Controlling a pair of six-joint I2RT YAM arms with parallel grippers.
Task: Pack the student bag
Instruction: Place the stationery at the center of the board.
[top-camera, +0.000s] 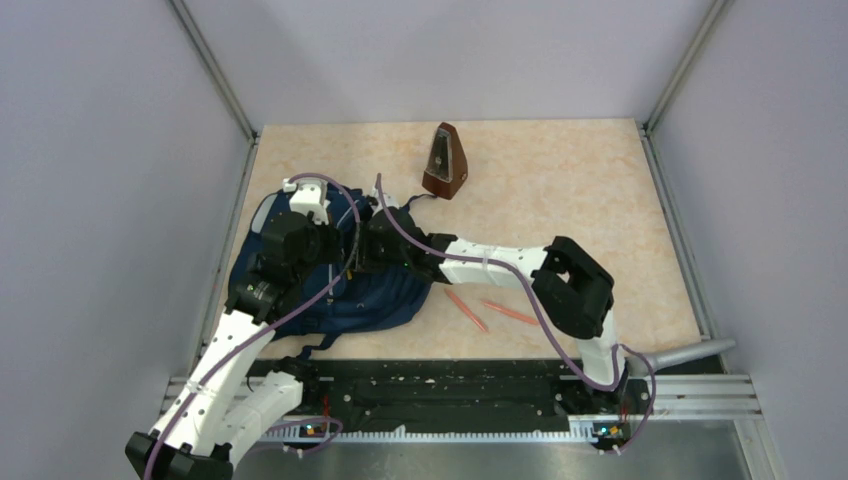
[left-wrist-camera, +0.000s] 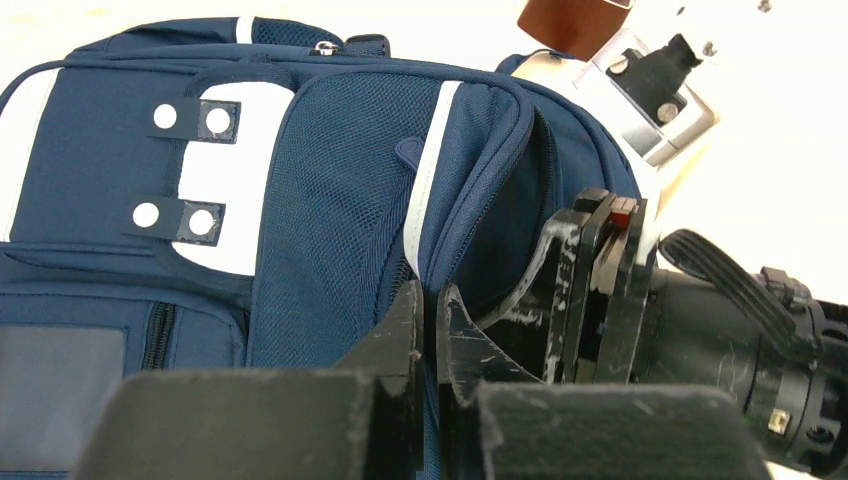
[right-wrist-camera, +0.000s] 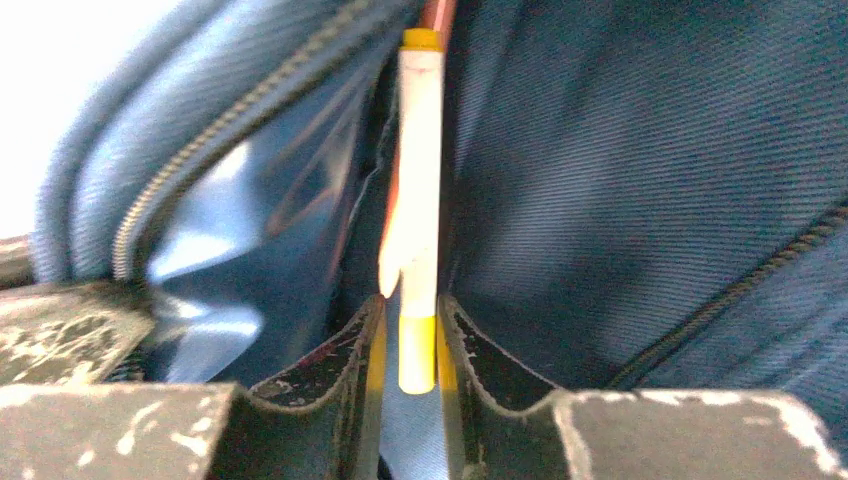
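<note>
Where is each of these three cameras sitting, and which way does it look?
Top: above and behind the arms, looking down at the table, the backpack, the left arm and the right arm.
Left wrist: on the left arm, facing the backpack; the left fingers pinch its fabric, with the right arm beside them.
Right wrist: on the right arm, looking into the backpack; the right fingers grip a pen.
All three show the backpack.

We see a brown metronome (top-camera: 445, 160) upright on the table's (top-camera: 580, 190) far half. Nearer us lie an orange stick (top-camera: 466, 310) and a second stick (top-camera: 510, 313), apart.
</note>
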